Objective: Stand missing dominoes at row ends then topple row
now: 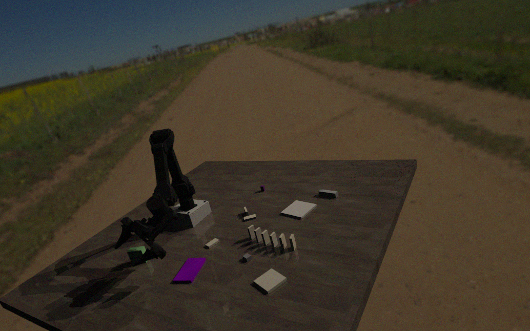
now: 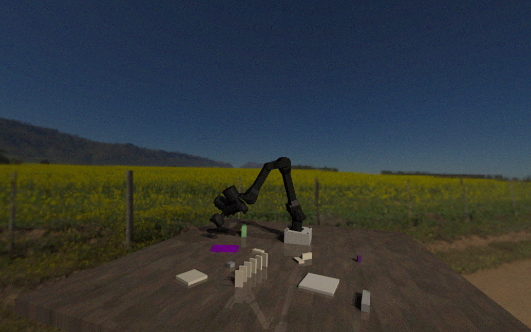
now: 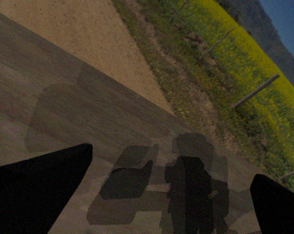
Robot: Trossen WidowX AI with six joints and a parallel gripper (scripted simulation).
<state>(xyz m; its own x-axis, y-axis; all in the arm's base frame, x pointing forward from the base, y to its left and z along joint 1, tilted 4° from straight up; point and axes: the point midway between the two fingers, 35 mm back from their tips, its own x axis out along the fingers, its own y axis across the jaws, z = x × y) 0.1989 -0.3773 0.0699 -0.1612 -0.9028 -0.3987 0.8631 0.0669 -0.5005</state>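
Observation:
Several cream dominoes stand upright in a slanted row, its end away from the base at this domino (image 1: 292, 242) (image 2: 239, 278) and its other end at this one (image 1: 251, 232) (image 2: 265, 259). One loose domino (image 1: 212, 243) (image 2: 258, 250) lies between the row and the arm. Two more, one domino (image 1: 245, 211) (image 2: 307, 256) and another domino (image 1: 250, 217) (image 2: 298, 260), lie close together near the base. My gripper (image 1: 139, 251) (image 3: 172, 167) is open and empty, above the table on the side away from those two, well off the row. The wrist view shows no domino.
A green block (image 1: 135, 254) (image 2: 244, 231) is near the gripper. A purple slab (image 1: 189, 270) (image 2: 224, 248), grey cube (image 1: 246, 257) (image 2: 230, 264) and cream slab (image 1: 270, 280) (image 2: 191, 277) lie on one side. A white slab (image 1: 299, 209) (image 2: 319, 283), grey block (image 1: 327, 193) (image 2: 365, 300) and small purple block (image 1: 262, 188) (image 2: 359, 258) lie opposite.

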